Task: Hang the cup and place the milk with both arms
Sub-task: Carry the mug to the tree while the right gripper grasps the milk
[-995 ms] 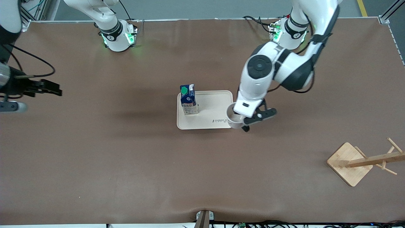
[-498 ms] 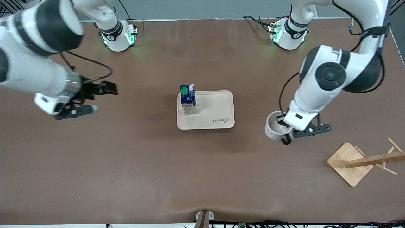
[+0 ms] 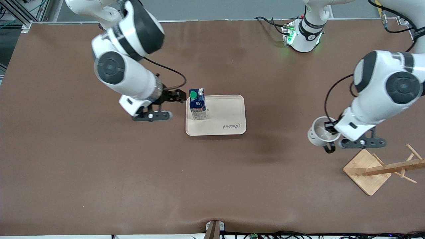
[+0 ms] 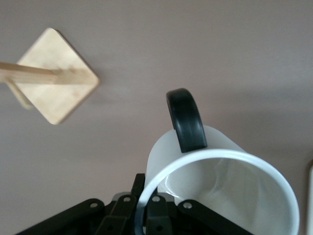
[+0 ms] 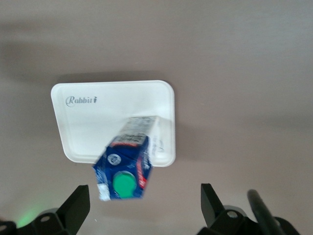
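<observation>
cup: small white mug (image 3: 319,135) with a black loop handle, held up in the air over bare tabletop toward the left arm's end of the table, between the tray and the wooden stand; it is tipped so that its open mouth shows in the front view, and the handle hangs at its lower side.
left gripper: (image 3: 333,132) fingers clamped on the mug's rim; in the left wrist view the black fingers (image 4: 155,211) grip the white wall just under the rim.
milk: dark-blue and white carton (image 3: 198,104) with a round green cap, standing upright in the tray, at the tray corner toward the right arm's end and toward the robots' edge of the table.
right gripper: (image 3: 173,105) high over the table just beside the carton, on the side toward the right arm's end; fingers spread wide, and in the right wrist view one finger (image 5: 76,205) shows on each side of the capped top, neither touching it.
tray: cream rectangular tray (image 3: 229,114) near the middle of the tabletop, with "rabbit" lettering by its camera-side edge.
stand: wooden peg rack (image 3: 378,169) on a square base, near the table's corner at the left arm's end and the camera's edge, apart from the mug.
</observation>
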Action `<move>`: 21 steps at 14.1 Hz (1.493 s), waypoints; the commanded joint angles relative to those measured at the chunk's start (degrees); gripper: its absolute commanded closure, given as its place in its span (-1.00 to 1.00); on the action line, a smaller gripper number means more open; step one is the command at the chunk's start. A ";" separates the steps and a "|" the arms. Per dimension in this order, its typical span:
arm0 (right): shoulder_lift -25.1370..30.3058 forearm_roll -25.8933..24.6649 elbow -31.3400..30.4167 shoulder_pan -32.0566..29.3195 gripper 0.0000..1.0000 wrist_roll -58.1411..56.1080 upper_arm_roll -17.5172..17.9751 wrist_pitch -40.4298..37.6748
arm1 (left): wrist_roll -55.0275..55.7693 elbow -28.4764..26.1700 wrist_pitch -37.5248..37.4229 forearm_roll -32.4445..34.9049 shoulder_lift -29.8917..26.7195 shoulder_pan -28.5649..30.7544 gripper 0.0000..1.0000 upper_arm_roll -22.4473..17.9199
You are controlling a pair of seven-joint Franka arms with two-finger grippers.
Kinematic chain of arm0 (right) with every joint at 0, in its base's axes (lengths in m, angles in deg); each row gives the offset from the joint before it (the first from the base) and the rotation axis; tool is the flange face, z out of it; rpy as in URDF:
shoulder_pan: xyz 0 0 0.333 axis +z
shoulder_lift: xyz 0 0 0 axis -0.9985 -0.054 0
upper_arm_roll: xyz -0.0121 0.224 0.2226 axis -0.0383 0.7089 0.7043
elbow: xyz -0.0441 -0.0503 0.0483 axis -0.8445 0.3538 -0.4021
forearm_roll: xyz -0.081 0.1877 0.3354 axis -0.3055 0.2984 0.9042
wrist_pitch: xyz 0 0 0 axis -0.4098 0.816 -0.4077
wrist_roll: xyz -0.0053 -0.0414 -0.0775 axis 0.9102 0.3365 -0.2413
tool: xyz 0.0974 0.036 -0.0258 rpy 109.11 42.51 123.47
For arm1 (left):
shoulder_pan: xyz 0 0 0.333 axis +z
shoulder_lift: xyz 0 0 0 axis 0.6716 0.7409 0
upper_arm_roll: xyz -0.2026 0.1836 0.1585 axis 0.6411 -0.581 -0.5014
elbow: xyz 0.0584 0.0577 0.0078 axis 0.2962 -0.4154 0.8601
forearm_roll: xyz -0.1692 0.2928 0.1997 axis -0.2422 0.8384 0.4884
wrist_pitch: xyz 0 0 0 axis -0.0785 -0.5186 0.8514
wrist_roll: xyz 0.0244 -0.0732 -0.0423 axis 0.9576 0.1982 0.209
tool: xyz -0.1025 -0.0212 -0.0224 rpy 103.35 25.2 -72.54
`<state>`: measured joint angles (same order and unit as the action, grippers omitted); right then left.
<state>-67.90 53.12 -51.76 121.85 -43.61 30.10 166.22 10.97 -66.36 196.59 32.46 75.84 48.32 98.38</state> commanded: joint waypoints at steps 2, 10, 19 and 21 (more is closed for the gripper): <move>-3.08 1.45 0.08 3.55 -1.00 1.46 -0.79 3.03 | -11.76 3.99 -5.73 0.50 -2.84 4.22 1.00 0.40; -2.99 1.10 -9.66 7.68 -1.00 1.37 -0.79 7.94 | -29.62 13.67 -7.06 0.68 2.52 12.05 1.00 0.31; -2.82 1.28 -6.52 6.98 -1.00 -0.47 -0.79 4.80 | -39.64 13.59 -4.87 0.24 4.19 16.27 1.00 0.31; -2.73 0.84 -4.93 6.89 -1.00 -0.47 -0.97 2.16 | -41.76 13.67 -4.69 0.15 4.45 17.32 1.00 0.31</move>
<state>-71.22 53.42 -58.12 128.92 -43.26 29.44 171.07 -28.58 -54.04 191.76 32.46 79.69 64.47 98.20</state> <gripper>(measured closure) 0.000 0.956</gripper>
